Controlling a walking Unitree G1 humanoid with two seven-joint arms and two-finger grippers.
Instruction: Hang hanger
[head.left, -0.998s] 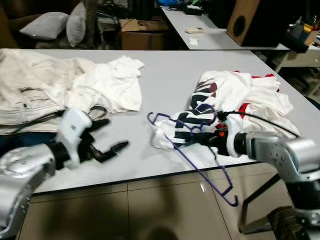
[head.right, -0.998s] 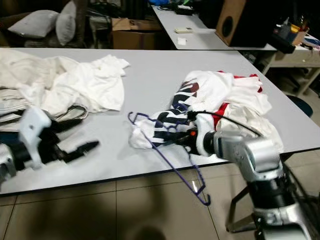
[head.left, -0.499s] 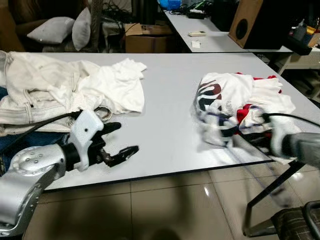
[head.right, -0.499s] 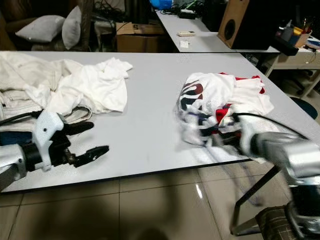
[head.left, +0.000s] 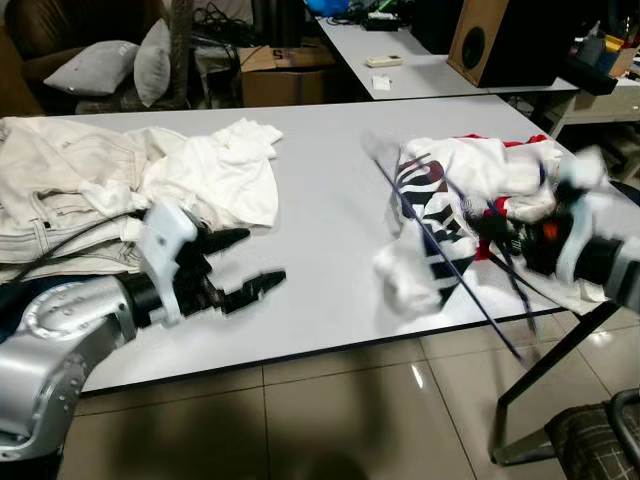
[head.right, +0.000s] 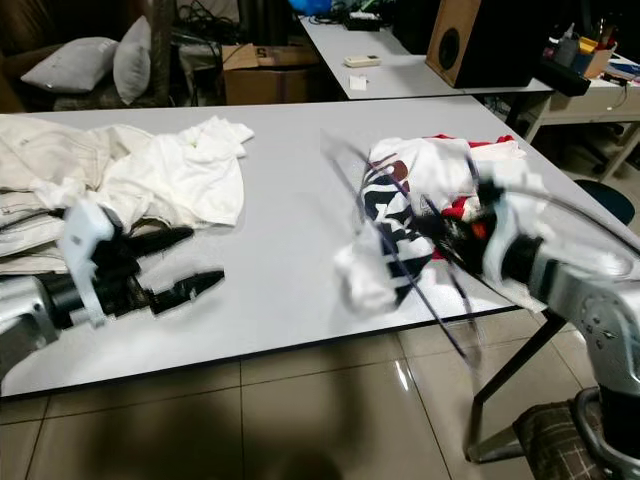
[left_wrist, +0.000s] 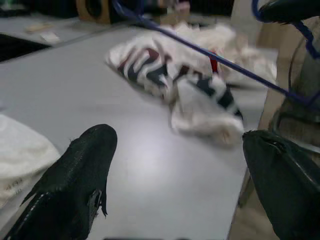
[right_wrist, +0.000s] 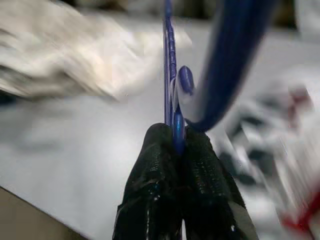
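Observation:
A blue wire hanger (head.left: 432, 240) slants in the air over the table's right part, blurred by motion. My right gripper (head.left: 503, 238) is shut on its wire; the right wrist view shows the black fingers (right_wrist: 165, 165) pinched on the hanger (right_wrist: 169, 75). Under it lies a crumpled white shirt with dark and red print (head.left: 455, 185), one fold reaching the table's front edge. My left gripper (head.left: 262, 257) hovers open over the grey table (head.left: 320, 160) at the front left, nothing between its fingers (left_wrist: 75, 180).
A pile of white and cream clothes (head.left: 150, 170) covers the table's left side. Behind stand a second table (head.left: 420, 70) with a speaker (head.left: 500, 40), a cardboard box (head.left: 285, 70) and pillows (head.left: 100, 65). A table leg (head.left: 555, 370) and a chair seat (head.left: 600, 440) are at the lower right.
My right gripper has lifted the hanger off the shirt and swung it up into a steep slant. The shirt got pulled toward the front edge. The left gripper edged forward, still open.

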